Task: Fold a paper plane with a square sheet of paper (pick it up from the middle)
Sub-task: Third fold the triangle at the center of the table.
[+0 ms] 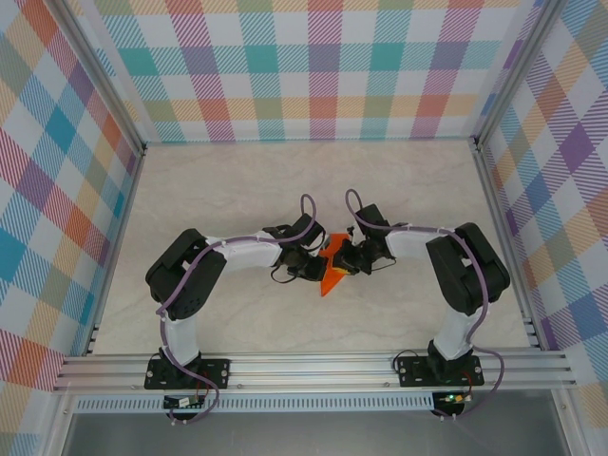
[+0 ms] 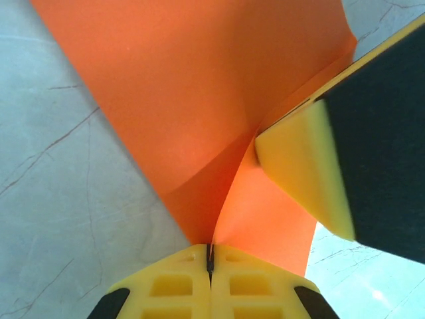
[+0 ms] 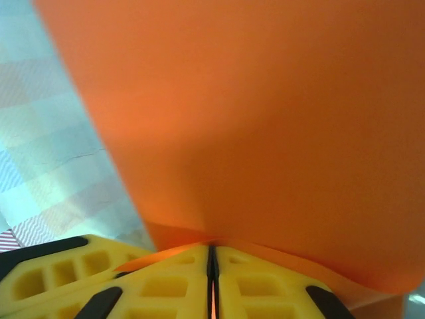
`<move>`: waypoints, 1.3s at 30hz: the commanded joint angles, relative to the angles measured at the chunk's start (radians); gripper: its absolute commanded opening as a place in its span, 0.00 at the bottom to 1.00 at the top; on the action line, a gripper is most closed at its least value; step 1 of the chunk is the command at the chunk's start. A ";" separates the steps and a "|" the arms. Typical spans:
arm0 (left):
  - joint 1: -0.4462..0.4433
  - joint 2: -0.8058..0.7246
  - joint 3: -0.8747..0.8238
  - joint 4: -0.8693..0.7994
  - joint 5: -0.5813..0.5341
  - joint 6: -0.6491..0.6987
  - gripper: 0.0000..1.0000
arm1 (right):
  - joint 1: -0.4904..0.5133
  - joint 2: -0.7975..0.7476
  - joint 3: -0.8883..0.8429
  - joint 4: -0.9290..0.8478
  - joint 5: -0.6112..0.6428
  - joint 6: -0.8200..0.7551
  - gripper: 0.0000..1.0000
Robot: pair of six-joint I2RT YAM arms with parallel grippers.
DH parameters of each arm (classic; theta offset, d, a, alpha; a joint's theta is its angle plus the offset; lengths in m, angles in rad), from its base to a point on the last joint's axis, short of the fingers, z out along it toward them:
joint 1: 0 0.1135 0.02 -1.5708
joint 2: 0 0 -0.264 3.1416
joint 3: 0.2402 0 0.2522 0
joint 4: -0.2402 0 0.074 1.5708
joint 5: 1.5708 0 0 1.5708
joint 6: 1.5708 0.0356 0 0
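Note:
The square sheet of paper (image 1: 332, 277) is bright orange and lies creased between my two grippers on the middle of the table, its lower end pointed. Whether it has the shape of the paper plane I cannot tell. My left gripper (image 2: 210, 258) is shut on a folded edge of the paper (image 2: 199, 100), which spreads into two layers above the jaws. My right gripper (image 3: 212, 259) is slightly open at another edge of the paper (image 3: 265, 119). In the top view the left gripper (image 1: 316, 265) and right gripper (image 1: 344, 258) almost touch. A right finger (image 2: 302, 169) presses against the paper close by.
The marble table top (image 1: 237, 190) lies open around the arms. Checked walls (image 1: 313, 66) and metal frame rails (image 1: 313, 366) close the space on all sides. A left finger (image 3: 53, 276) sits at the lower left of the right wrist view.

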 commanded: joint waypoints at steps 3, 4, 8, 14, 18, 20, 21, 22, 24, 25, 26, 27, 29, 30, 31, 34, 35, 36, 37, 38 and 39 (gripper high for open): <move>0.001 0.063 -0.012 -0.031 -0.008 0.015 0.00 | -0.021 0.020 -0.046 0.026 -0.006 0.013 0.10; 0.000 0.064 -0.012 -0.035 -0.008 0.015 0.00 | -0.026 0.007 -0.045 0.032 -0.022 0.012 0.11; 0.001 0.064 -0.012 -0.038 -0.011 0.017 0.00 | -0.052 -0.056 -0.045 0.044 -0.061 0.008 0.13; 0.000 0.069 -0.008 -0.039 -0.008 0.015 0.00 | -0.073 -0.026 -0.026 0.012 -0.012 -0.025 0.12; 0.000 0.071 -0.008 -0.041 -0.008 0.015 0.00 | -0.077 0.032 -0.040 0.001 0.029 -0.030 0.10; 0.001 0.069 -0.010 -0.044 -0.009 0.015 0.00 | -0.077 0.043 -0.044 -0.001 0.028 -0.025 0.10; 0.000 0.069 -0.009 -0.044 -0.010 0.016 0.00 | -0.077 0.039 -0.044 -0.007 0.028 -0.027 0.10; 0.001 0.069 -0.010 -0.046 -0.010 0.016 0.00 | -0.077 0.028 -0.042 -0.012 0.030 -0.030 0.10; 0.000 0.069 -0.008 -0.049 -0.010 0.018 0.00 | -0.080 -0.006 -0.031 -0.030 0.029 -0.031 0.10; 0.000 0.069 -0.008 -0.049 -0.011 0.018 0.00 | -0.085 -0.026 -0.026 -0.026 0.008 -0.029 0.10; 0.001 0.067 -0.009 -0.049 -0.010 0.018 0.00 | -0.091 -0.044 -0.024 -0.018 -0.013 -0.024 0.10; 0.000 0.067 -0.010 -0.049 -0.010 0.018 0.00 | -0.096 -0.061 -0.017 -0.017 -0.022 -0.020 0.10; 0.000 0.068 -0.010 -0.049 -0.011 0.018 0.00 | -0.104 -0.076 -0.002 -0.024 -0.018 -0.031 0.11; 0.001 0.069 -0.010 -0.047 -0.010 0.018 0.00 | -0.108 -0.072 0.005 -0.031 -0.008 -0.036 0.11; 0.000 0.071 -0.008 -0.046 -0.013 0.020 0.00 | -0.112 -0.062 0.010 -0.040 0.005 -0.041 0.11; 0.000 0.076 -0.003 -0.052 -0.009 0.022 0.00 | -0.119 -0.023 -0.003 -0.038 0.035 -0.047 0.09; 0.000 0.074 -0.004 -0.051 -0.010 0.022 0.00 | -0.118 -0.012 -0.016 -0.024 0.043 -0.044 0.09; 0.001 0.074 -0.005 -0.050 -0.010 0.021 0.00 | -0.120 0.004 -0.024 -0.019 0.047 -0.042 0.08; 0.001 0.072 -0.004 -0.049 -0.010 0.021 0.00 | -0.120 0.019 -0.026 -0.025 0.051 -0.041 0.07; 0.000 0.073 -0.003 -0.050 -0.011 0.021 0.00 | -0.120 0.026 -0.032 -0.022 0.050 -0.038 0.06; 0.000 0.074 -0.003 -0.052 -0.010 0.022 0.00 | -0.120 0.025 -0.042 -0.015 0.048 -0.034 0.06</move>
